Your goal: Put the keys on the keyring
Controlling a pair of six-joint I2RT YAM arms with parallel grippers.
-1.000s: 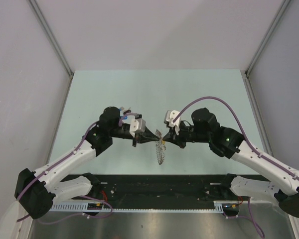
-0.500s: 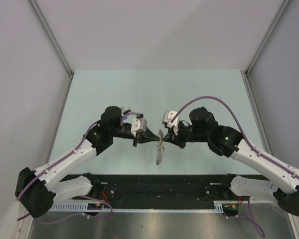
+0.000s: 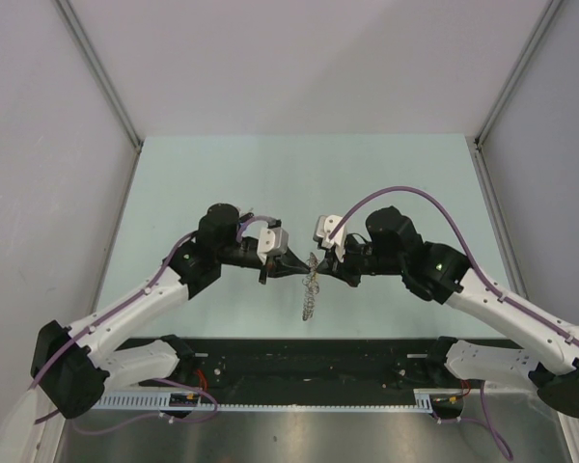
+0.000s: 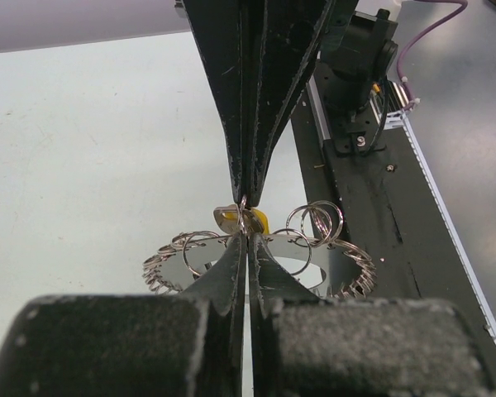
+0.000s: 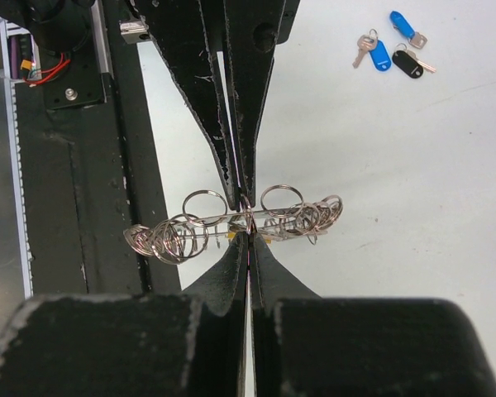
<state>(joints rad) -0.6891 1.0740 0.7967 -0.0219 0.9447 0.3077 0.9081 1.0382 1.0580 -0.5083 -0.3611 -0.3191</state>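
The keyring [image 3: 311, 295], a flat silvery band strung with many small wire loops, hangs in the air between my two grippers. My left gripper [image 3: 303, 266] is shut on its band, as the left wrist view [image 4: 246, 236] shows. My right gripper [image 3: 318, 267] faces it tip to tip and is shut at the yellow key [image 4: 258, 220]; its tips [image 5: 248, 240] touch the keyring [image 5: 200, 222]. Two blue keys [image 5: 381, 56] and a black key [image 5: 407, 64] lie on the table behind. They are hidden in the top view.
The pale green table [image 3: 386, 183] lies between grey walls. A black rail [image 3: 309, 355] with cables runs along its near edge, below the hanging keyring. It shows in the wrist views too [image 5: 74, 149].
Both grippers have hardly moved. The hanging keyring has swung slightly and now looks narrower from above. Both stay shut.
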